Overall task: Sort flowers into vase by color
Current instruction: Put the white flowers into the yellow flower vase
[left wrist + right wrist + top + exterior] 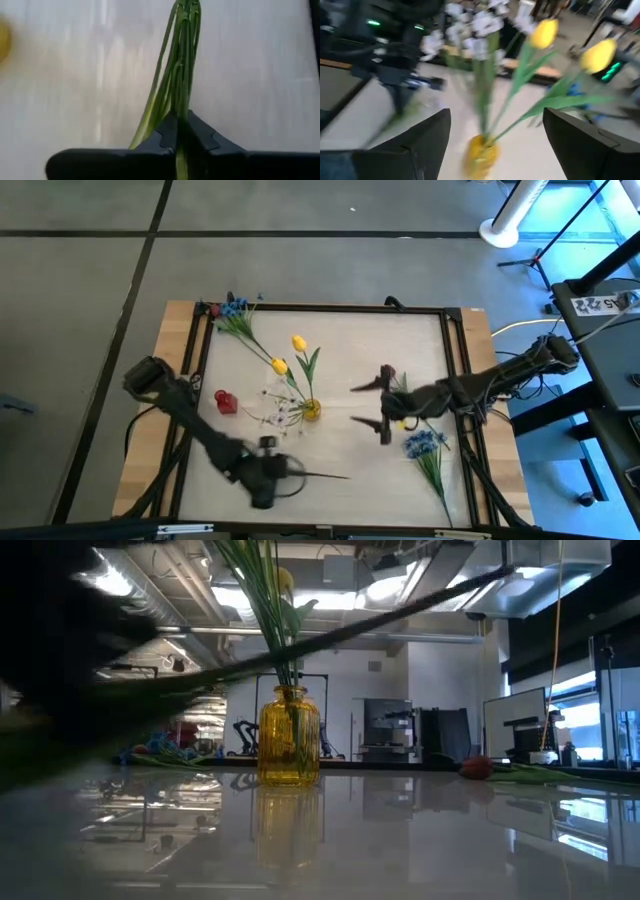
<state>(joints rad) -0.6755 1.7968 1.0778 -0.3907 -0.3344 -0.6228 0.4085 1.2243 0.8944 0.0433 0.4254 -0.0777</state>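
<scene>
Left gripper [181, 131] was clamped on a green stem bundle [176, 65], near the table's front edge. Right gripper [495, 140] was spread wide, facing the yellow vase [312, 410]. Stems looked light and floppy; grip low on the stalk.

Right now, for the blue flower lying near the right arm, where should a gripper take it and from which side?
Probably mid-stem on the blue flower, from straight above. It lies flat, its stem running from the bloom toward the table's near edge, thin and bare there. The open right gripper is closest.
</scene>
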